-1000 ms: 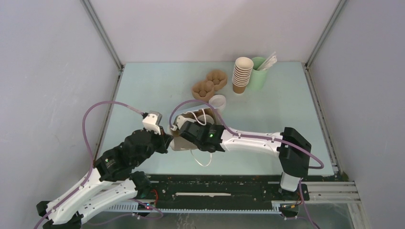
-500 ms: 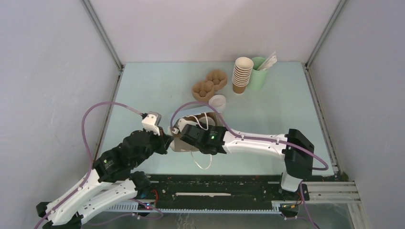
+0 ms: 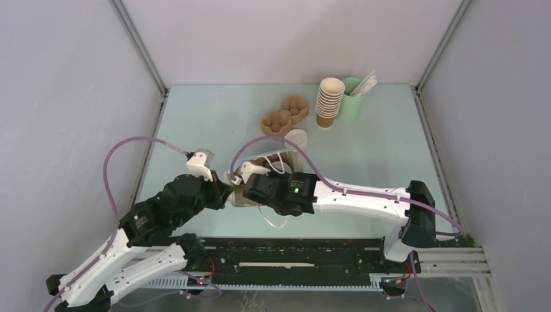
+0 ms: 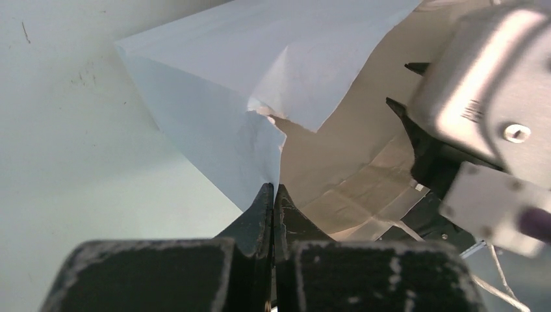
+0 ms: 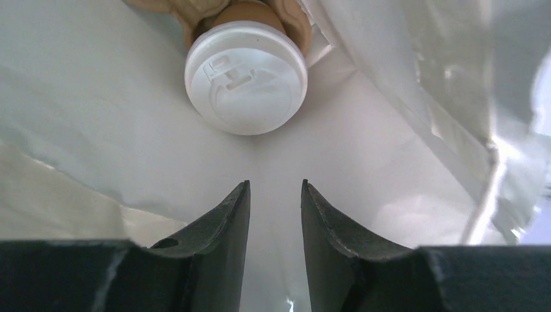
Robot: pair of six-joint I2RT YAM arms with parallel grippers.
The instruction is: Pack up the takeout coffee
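Since the earlier frame, the right arm [image 3: 364,195] has swung its elbow out to the right and drawn its wrist back a little toward the near edge. Its jaws have also spread.

The tabletop [image 3: 208,123] carries the paper bag [image 3: 269,159] standing upright, its mouth around the right tool [image 5: 273,185]. Well beyond both tools stand the stack of cups [image 3: 329,102] and the pale green cup [image 3: 351,101].

The left tool [image 4: 271,190] is pinched tight on the bag's torn edge, which rises straight from its fingertips and holds the mouth up.

The takeout coffee [image 5: 245,78] sits deep inside the bag, directly ahead of the right tool, with its white lid facing the fingers and a clear gap between them. That tool is partly open and holds nothing.

The step in hand looks like letting go and backing out. It should go best if the right tool retreats straight up out of the bag with its jaws clear of the paper walls on either side. The left tool should keep its pinch steady so the mouth does not sag. The loose handle [image 3: 276,218], just near of the right wrist, could snag.
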